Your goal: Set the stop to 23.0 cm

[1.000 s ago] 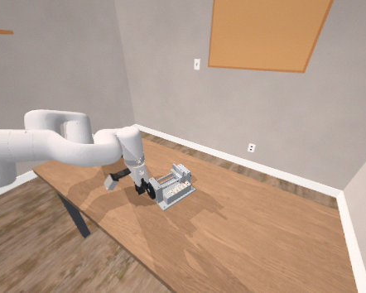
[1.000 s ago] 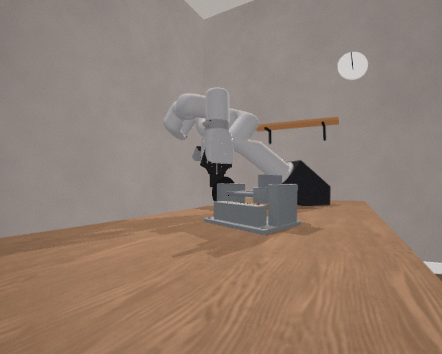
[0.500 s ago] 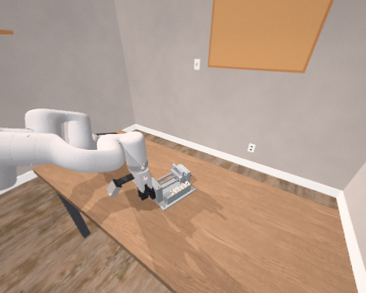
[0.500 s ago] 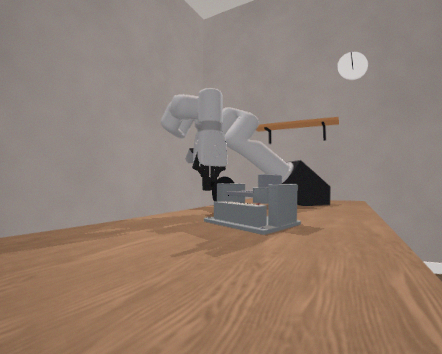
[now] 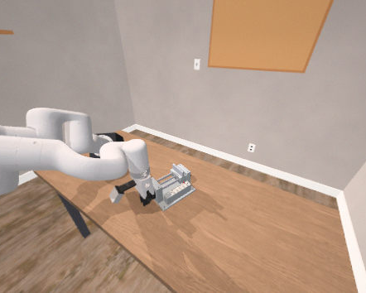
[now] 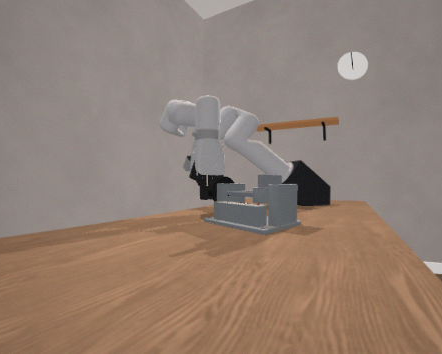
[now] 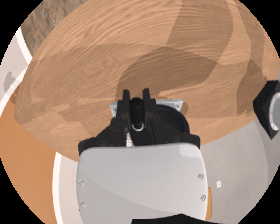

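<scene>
Here the hand (image 5: 145, 202) (image 6: 205, 195) (image 7: 136, 97) had the handwheel (image 5: 154, 195) (image 6: 225, 181) (image 7: 176, 119) by its knob (image 7: 137, 107), fingers narrow, mid-setting by the look; next came careful cranking of the stop (image 5: 180, 172) (image 6: 261, 195) to 23.0, then release.

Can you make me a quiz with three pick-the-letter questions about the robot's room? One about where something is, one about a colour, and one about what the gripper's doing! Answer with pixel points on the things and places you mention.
1. Where is the round clock (image 6: 359, 70)?
A) on the table
B) on the wall
C) on the floor

2. What colour is the robot's arm (image 5: 33, 159) (image 6: 207, 156)?
A) white
B) green
C) red

3. What is the gripper (image 5: 145, 202) (image 6: 205, 194) (image 7: 136, 97) doing?
A) standing wide open
B) holding a cup
C) gripping the handwheel's knob (image 7: 137, 107)

Answers:
1 B: it hangs high on the grey wall.
2 A: its tubes look white.
3 C: the black knob sits between its fingers.
</scene>
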Robot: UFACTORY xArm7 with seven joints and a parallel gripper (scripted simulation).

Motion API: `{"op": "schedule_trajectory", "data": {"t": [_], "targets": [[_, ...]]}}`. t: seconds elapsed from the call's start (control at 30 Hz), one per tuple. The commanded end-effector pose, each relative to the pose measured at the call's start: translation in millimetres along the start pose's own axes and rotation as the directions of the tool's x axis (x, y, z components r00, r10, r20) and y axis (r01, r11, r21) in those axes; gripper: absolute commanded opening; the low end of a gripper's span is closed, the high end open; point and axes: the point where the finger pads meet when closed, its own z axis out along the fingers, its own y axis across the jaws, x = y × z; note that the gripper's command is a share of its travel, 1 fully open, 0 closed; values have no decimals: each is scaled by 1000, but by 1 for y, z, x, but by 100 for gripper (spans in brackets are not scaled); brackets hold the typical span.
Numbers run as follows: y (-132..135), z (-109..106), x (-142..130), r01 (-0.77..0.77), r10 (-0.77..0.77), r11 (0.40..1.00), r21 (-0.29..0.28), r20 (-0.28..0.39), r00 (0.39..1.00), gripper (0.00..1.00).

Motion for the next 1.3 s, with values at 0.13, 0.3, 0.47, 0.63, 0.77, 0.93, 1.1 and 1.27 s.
{"op": "schedule_trajectory", "data": {"t": [0.13, 0.3, 0.47, 0.63, 0.77, 0.93, 1.1, 1.27], "targets": [[7, 17, 0, 1, -1, 1000, 0, -1, 1000, 6], [18, 25, 0, 1, -1, 1000, 0, -1, 1000, 6], [26, 28, 0, 1, -1, 1000, 0, -1, 1000, 6], [38, 28, 0, 1, -1, 1000, 0, -1, 1000, 6], [48, 25, 0, 1, -1, 1000, 0, -1, 1000, 6], [57, 17, 0, 1, -1, 1000, 0, -1, 1000, 6], [61, 12, 0, 1, -1, 1000, 0, -1, 1000, 6], [64, 3, 0, 1, -1, 1000, 0, -1, 1000, 6]]}}
